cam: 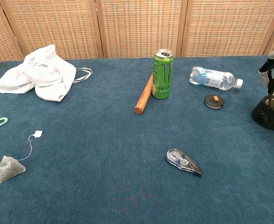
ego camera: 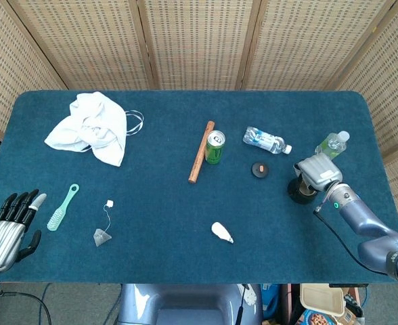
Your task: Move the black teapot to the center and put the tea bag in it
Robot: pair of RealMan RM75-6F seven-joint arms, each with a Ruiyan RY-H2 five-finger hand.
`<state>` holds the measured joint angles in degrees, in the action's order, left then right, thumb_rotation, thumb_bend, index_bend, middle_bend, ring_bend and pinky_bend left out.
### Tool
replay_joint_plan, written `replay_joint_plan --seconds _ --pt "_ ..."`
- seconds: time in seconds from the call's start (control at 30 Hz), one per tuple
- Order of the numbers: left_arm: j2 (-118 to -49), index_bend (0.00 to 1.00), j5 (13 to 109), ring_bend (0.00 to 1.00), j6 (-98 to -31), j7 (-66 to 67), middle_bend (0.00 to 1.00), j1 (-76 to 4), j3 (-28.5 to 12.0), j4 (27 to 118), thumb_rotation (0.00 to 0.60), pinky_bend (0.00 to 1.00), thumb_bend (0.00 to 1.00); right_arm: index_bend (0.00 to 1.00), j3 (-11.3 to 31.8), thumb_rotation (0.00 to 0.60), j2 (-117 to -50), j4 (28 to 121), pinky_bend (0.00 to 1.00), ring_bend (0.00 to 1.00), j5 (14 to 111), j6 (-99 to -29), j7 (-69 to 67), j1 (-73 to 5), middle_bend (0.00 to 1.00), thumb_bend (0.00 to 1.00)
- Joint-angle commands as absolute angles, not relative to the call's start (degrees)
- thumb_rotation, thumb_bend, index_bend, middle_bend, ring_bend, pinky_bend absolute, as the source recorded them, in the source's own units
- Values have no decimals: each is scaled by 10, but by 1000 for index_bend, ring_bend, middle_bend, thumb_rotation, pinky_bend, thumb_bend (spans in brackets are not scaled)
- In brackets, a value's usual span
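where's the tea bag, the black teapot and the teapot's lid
tea bag (cam: 10, 169), chest view, on the middle of the pouch
black teapot (cam: 269, 116), chest view, on its dark body below the rim
teapot lid (cam: 214, 101), chest view, on the dark disc beside its orange knob
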<state>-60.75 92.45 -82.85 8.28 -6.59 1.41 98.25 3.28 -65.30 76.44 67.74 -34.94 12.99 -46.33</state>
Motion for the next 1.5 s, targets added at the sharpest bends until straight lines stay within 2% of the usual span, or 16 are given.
replay_joint_plan --seconds 0.03,0.7,1.5 --pt "-607 0 926 0 -829 83 0 -66 14 983 600 0 536 476 27 600 -647 777 763 620 681 -354 131 -458 489 887" --pt "-610 0 927 0 -829 78 0 -67 16 980 600 0 536 498 5 583 -629 807 763 620 699 -360 140 -443 507 888" --pt "-611 0 927 0 -830 77 0 -69 15 980 600 0 536 606 9 600 -621 805 763 635 690 -361 157 -448 613 887"
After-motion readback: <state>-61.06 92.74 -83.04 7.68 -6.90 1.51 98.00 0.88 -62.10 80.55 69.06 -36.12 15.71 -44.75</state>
